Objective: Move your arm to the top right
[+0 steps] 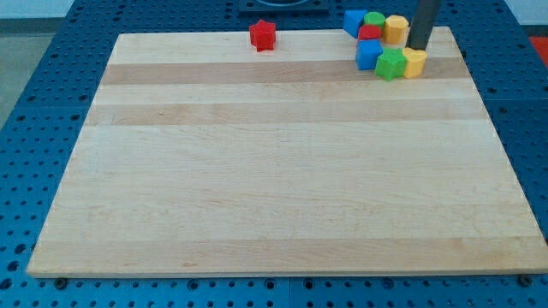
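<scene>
My tip (417,47) is at the view's top right, the dark rod coming down from the top edge. It stands just above the yellow block (414,62) and right of the yellow hexagon (396,29). A tight cluster lies to its left: a blue block (354,21), a green round block (374,20), a red block (370,34), a blue cube (369,55) and a green star-like block (390,64). A red star-shaped block (263,35) sits alone at the top middle.
The wooden board (282,171) lies on a blue perforated table (34,77). The cluster is close to the board's top edge and right corner.
</scene>
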{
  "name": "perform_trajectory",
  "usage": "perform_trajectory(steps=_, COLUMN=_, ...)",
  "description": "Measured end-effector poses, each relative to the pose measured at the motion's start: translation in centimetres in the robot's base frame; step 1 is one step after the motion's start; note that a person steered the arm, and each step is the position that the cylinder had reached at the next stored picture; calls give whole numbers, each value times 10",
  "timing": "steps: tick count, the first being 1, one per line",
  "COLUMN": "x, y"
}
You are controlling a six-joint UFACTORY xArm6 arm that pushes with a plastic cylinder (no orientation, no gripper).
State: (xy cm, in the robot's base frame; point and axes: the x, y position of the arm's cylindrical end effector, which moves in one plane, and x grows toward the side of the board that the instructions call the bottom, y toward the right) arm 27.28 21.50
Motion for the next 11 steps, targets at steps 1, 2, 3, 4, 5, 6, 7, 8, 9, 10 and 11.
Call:
perform_trajectory(steps=1, x=26, y=0)
perform_trajectory(steps=2, x=55, y=0)
perform_trajectory(steps=3, x=88, y=0)
perform_trajectory(steps=4, x=111, y=0)
perform_trajectory(steps=5, x=95, y=36)
perform_trajectory(steps=6, x=37, y=70)
perform_trajectory(steps=7, x=-30, y=87)
perform_trajectory(steps=8, x=-81, y=84)
perform_trajectory(steps=9, x=-82, y=82)
perform_trajectory(steps=10, x=-82, y=69)
perform_trajectory(steps=11, x=-82, y=69)
